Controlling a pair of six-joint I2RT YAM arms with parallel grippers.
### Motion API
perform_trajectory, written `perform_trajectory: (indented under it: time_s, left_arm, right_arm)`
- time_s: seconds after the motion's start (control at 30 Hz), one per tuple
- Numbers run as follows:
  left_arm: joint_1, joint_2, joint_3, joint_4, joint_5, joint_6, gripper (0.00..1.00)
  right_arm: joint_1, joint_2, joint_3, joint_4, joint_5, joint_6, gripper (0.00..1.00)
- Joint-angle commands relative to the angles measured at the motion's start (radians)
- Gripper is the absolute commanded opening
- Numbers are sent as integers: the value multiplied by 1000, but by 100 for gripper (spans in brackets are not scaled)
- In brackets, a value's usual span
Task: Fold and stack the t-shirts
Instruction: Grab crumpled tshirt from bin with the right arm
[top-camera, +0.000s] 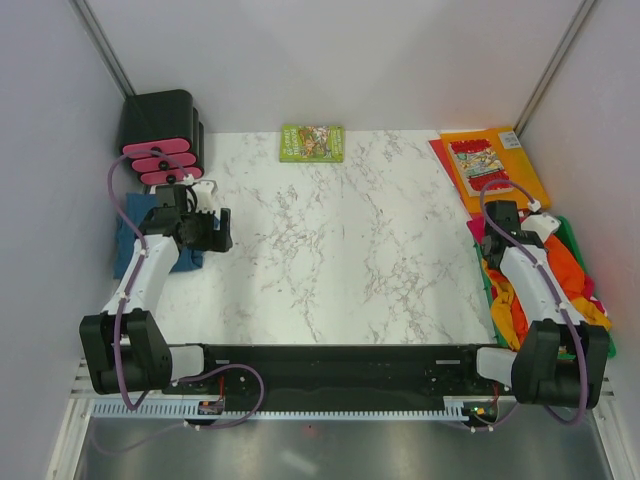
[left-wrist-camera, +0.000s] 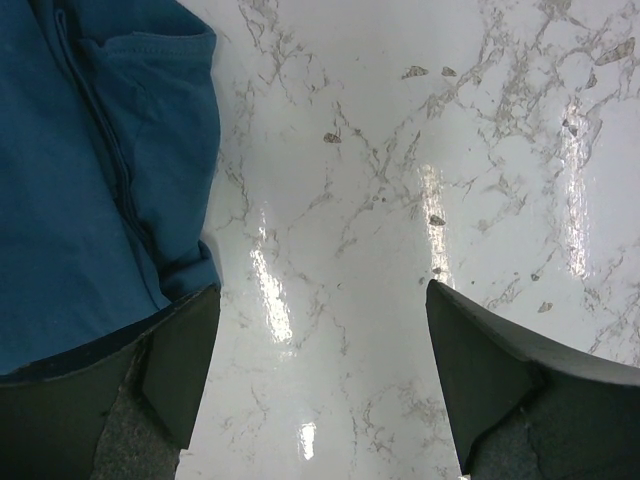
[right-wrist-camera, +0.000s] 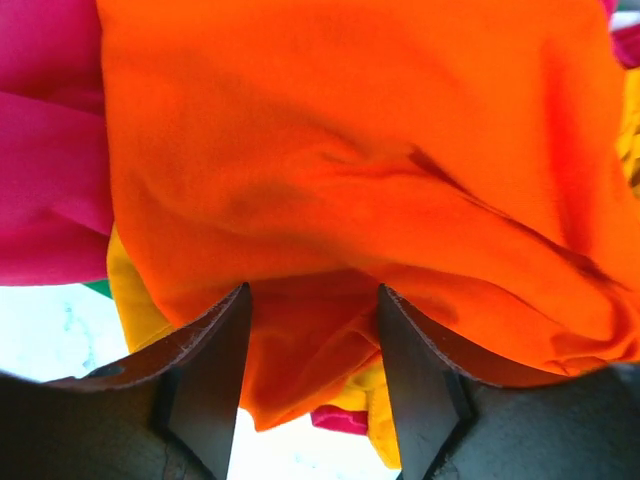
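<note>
Right gripper (right-wrist-camera: 312, 365) closing on bunched fold of bright orange-red cloth t-shirt (right-wrist-camera: 340, 180), at right edge of top view, likely to lift it free for folding. Left gripper (left-wrist-camera: 320, 380) spread, empty, over white marbled surface (left-wrist-camera: 400, 150), just beside teal-blue cloth t-shirt (left-wrist-camera: 80, 180) at left edge, apparently start of stack.

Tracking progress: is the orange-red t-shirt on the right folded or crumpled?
Crumpled: the orange-red t-shirt lies creased and bunched in a heap with the magenta-pink t-shirt and mustard-yellow t-shirt.

Teal-blue t-shirt (left-wrist-camera: 90, 170) flat at left; orange-red t-shirt (right-wrist-camera: 350, 180) crumpled atop mustard-yellow t-shirt (right-wrist-camera: 130, 292) and magenta-pink t-shirt (right-wrist-camera: 50, 200), heaped at right.
</note>
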Motion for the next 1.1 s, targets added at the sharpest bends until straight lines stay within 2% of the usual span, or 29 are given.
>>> perform_trajectory:
  time_s: [0.0, 0.07, 0.1, 0.13, 0.2, 0.43, 0.53, 0.63, 0.7, 0.77, 0.87, 0.9, 0.97, 1.07]
  left_arm:
    - [5, 11, -7, 4, -2, 41, 90]
    - [5, 19, -6, 6, -4, 40, 90]
    - [3, 20, -6, 6, -2, 38, 90]
    - [5, 20, -4, 6, -2, 37, 89]
    - [5, 23, -4, 6, 2, 29, 89]
    - [5, 23, 5, 6, 22, 14, 89]
    - [3, 14, 7, 4, 33, 8, 89]
    - [3, 4, 10, 1, 41, 0, 89]
    - [5, -3, 14, -5, 42, -3, 89]
    - [3, -16, 24, -17, 41, -5, 89]
    - [6, -41, 37, -35, 41, -6, 89]
    - [3, -50, 46, -40, 44, -6, 88]
    - [3, -65, 59, -58, 47, -9, 88]
    - [3, -92, 105, -101, 71, -31, 87]
  right_arm:
    - [-10, 45, -23, 64, -14, 7, 58]
    - [-10, 62, -27, 73, -23, 4, 48]
    - [-10, 60, -29, 78, -28, 2, 38]
    - [-10, 53, -30, 84, -28, 2, 17]
    - [-10, 34, -32, 87, -31, 1, 0]
    - [1, -143, 16, 122, -95, -85, 0]
    - [36, -190, 127, 107, -126, -114, 0]
    - [85, -205, 201, 90, -173, -126, 5]
    - [131, -210, 267, 90, -196, -142, 0]
    - [159, -201, 341, 91, -274, -168, 0]
    - [254, -155, 454, 91, -365, -203, 0]
    - [320, -126, 485, 88, -374, -211, 0]
    - [389, -96, 581, 82, -374, -225, 0]
    - [559, -12, 750, 65, -358, -251, 0]
